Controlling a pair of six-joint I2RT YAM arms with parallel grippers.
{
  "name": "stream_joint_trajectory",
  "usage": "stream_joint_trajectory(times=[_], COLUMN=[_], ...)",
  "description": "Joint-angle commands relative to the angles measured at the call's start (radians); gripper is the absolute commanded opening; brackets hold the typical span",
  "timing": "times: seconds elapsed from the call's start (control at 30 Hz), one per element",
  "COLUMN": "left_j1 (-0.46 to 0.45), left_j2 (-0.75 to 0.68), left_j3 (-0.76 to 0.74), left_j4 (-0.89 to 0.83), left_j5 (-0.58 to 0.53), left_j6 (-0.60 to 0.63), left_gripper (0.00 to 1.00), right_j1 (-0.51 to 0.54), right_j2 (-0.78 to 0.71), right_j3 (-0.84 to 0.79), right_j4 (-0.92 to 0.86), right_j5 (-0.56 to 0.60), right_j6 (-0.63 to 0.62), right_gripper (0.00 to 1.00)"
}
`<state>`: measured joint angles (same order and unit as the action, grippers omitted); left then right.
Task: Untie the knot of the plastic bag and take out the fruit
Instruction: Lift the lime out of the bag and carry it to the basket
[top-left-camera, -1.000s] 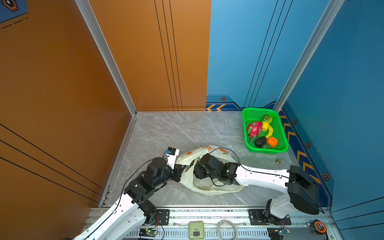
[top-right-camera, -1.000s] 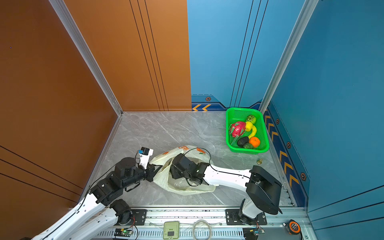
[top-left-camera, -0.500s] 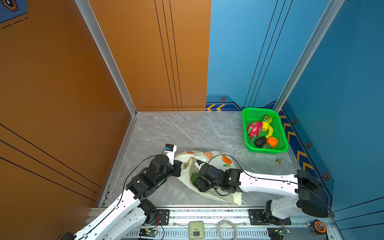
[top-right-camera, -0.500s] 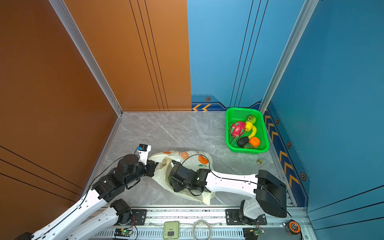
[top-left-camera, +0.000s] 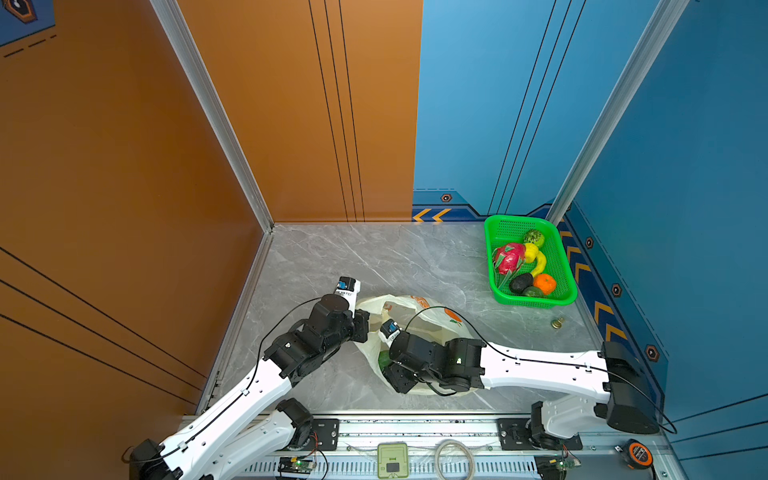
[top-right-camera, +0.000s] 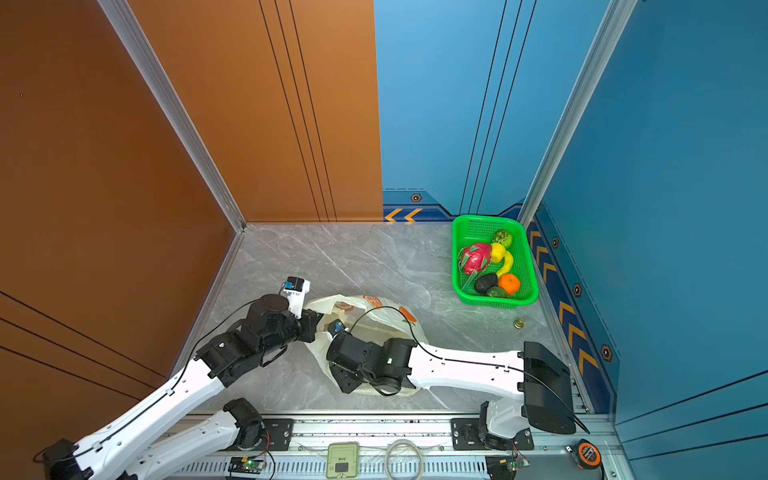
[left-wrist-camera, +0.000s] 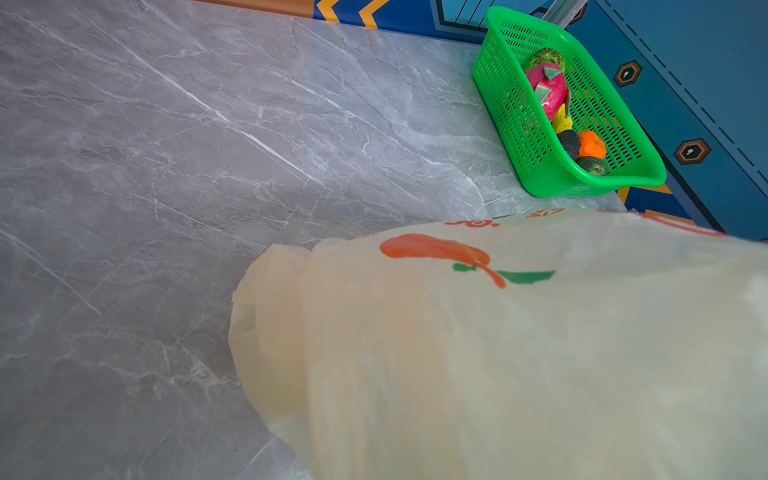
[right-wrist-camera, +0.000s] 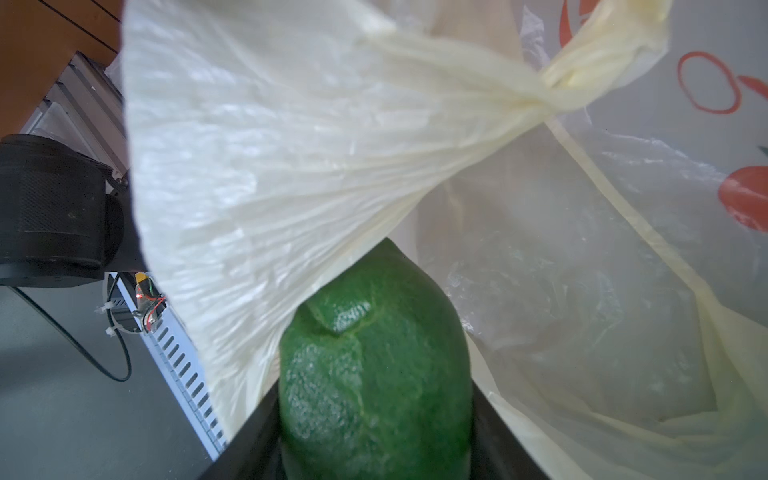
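**Right claw clamped on a green avocado at the bag's mouth**

The right claw (right-wrist-camera: 374, 419), at the bottom centre of the right wrist view, gripped a green avocado (right-wrist-camera: 374, 374), one dark finger on each side of it. In a top view the same claw (top-left-camera: 387, 362) sat at lower centre, reaching into the bag opening, with a patch of the green fruit showing beside it. The left claw (top-left-camera: 364, 326), just left of it, was closed tight on the left edge of the plastic bag (top-left-camera: 432, 316).

The grey marble tabletop (top-left-camera: 374, 257) filled the lower middle of both top views. The pale-yellow bag lay on it at lower centre, under the right arm, red-orange fruit prints facing up. In the left wrist view it filled the lower right (left-wrist-camera: 498, 353). In the right wrist view a taut fan of its film (right-wrist-camera: 249, 145) ran to a twisted handle strip (right-wrist-camera: 552, 95) at upper right; I could not tell whether that twist was a knot.

The green basket (top-left-camera: 511, 228) stood at the right, well apart from the bag. It held a dragon fruit (top-left-camera: 509, 257), a banana (top-left-camera: 539, 262), a dark avocado (top-left-camera: 520, 283), an orange (top-left-camera: 545, 284) and a bumpy green fruit (top-left-camera: 533, 237). A small brass-coloured object (top-left-camera: 557, 323) lay below the basket.
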<state>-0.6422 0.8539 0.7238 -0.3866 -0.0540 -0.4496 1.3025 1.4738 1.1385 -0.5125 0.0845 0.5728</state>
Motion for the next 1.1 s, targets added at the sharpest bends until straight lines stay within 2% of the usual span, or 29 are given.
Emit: stream_joint_trajectory(times=[0.0,0.23,0.5,0.7,0.73,0.83,0.97,1.07], left_j1=[-0.006,-0.007,-0.011,-0.016,-0.017,-0.021,-0.025,-0.03], left_j2=[-0.002,-0.021,-0.024,-0.02,-0.019,-0.018,-0.018,-0.021], left_j3=[0.027,0.022,0.012,0.016,0.016,0.019,0.02,0.022], left_j4=[-0.061,-0.095,-0.096,-0.094,-0.094,-0.094,-0.092,-0.092], left_j5=[-0.038,-0.068,-0.088,-0.097,-0.099,-0.102,-0.107,-0.11], left_j6=[0.028,0.032,0.02,0.019,0.019,0.019,0.017,0.015], left_gripper=[0.0,0.0,0.0,0.0,0.0,0.0,0.0,0.0], right_j1=[-0.008,-0.103,-0.308,-0.592,-0.68,-0.854,-1.068,-1.189], right_j2=[-0.058,-0.17,-0.288,-0.365,-0.371,-0.377,-0.365,-0.338], right_j3=[0.079,0.116,0.151,0.147,0.145,0.138,0.099,0.071], right_j4=[-0.093,-0.13,-0.155,-0.172,-0.173,-0.178,-0.169,-0.157], right_j5=[0.041,0.008,-0.084,-0.209,-0.239,-0.328,-0.38,-0.345], right_j6=[-0.046,-0.038,-0.055,-0.094,-0.102,-0.14,-0.175,-0.219], right_gripper=[0.43,0.43,0.44,0.44,0.44,0.44,0.44,0.44])
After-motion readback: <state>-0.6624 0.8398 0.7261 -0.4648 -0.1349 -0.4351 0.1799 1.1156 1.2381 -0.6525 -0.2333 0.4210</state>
